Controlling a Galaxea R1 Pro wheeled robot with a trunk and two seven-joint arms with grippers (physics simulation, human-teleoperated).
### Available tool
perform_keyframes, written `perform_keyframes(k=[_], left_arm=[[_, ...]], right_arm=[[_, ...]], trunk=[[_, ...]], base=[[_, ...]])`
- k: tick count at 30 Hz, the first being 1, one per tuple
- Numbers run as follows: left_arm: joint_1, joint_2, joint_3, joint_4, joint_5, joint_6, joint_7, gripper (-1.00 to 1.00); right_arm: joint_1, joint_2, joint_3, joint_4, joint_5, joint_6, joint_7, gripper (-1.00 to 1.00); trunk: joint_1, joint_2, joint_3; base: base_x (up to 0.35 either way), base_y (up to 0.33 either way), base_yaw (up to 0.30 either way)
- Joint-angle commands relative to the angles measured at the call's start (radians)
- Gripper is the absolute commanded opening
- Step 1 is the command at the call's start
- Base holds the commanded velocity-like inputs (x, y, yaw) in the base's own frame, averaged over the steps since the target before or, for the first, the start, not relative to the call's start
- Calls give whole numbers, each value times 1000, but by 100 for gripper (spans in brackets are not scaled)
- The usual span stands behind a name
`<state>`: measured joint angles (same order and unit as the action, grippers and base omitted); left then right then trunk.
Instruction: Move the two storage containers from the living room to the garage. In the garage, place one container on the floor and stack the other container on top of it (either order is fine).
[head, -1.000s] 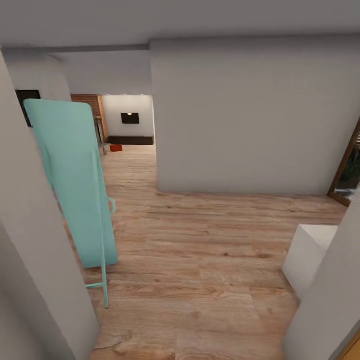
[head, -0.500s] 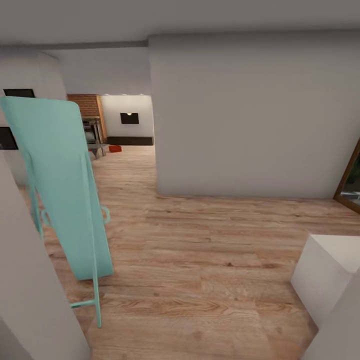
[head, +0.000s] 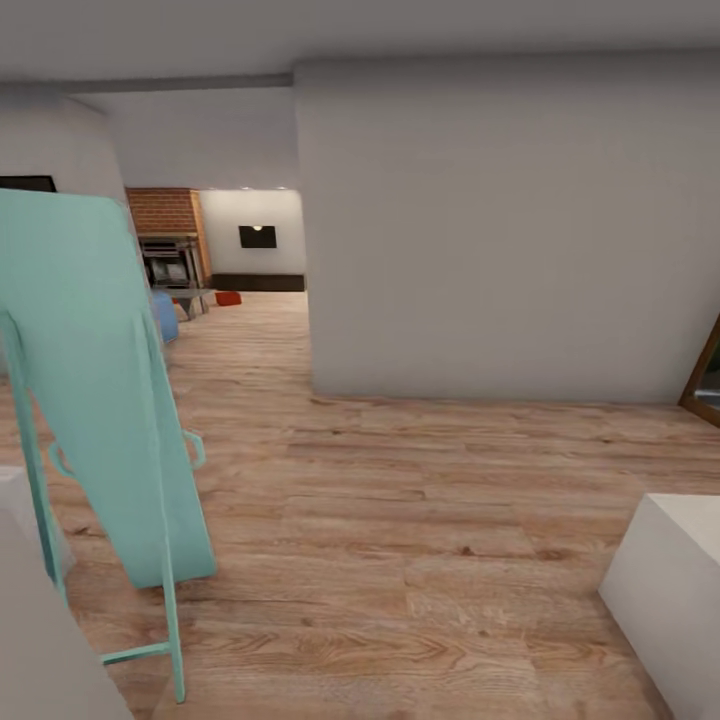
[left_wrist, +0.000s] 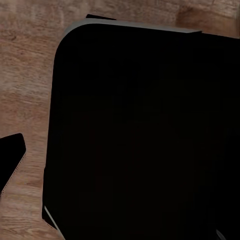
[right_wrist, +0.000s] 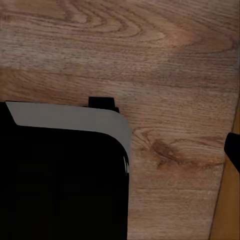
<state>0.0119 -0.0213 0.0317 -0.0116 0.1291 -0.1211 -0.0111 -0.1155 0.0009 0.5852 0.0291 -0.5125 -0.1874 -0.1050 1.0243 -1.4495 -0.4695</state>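
Observation:
Far down the hallway, one small orange-red storage container (head: 229, 298) sits on the wood-plank floor of the living room (head: 250, 250), near the brick fireplace (head: 165, 215). In the left wrist view a dark fingertip (left_wrist: 11, 152) shows at the picture's edge beside the robot's black base (left_wrist: 145, 135), over wood planks. The right wrist view has a similar dark fingertip (right_wrist: 233, 150) next to the black base (right_wrist: 60, 185). Whether either gripper is open or shut cannot be made out.
A teal leaning stand (head: 95, 390) is close on the left. A white wall block (head: 500, 230) narrows the passage ahead. A white box (head: 675, 590) sits low on the right, with a wood-framed glass door (head: 705, 375) beyond it. Open plank floor (head: 400, 500) lies between them.
The whole view has shifted: the camera moved forward and right. The teal stand slid left in the picture, and more of the fireplace and a blue sofa corner came into sight.

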Motion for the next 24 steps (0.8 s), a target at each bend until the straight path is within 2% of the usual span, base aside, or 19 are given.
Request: perform_keyframes(k=[1,10,24], left_arm=[[0,0,2,-1,7,-2,-1,100],[0,0,3,-1,7,-3,-1,100],[0,0,2,-1,7,-5,-1,100]], right_arm=[[-1,1,8,3,-8,-5,0,100],[-1,1,8,3,-10,-6,1,100],[-1,-1,8,3,-11,-6,1,100]], trunk=[[1,0,-1],[1,0,-1],[1,0,-1]], base=[[322,0,0],[322,0,-104],[322,0,-9]])
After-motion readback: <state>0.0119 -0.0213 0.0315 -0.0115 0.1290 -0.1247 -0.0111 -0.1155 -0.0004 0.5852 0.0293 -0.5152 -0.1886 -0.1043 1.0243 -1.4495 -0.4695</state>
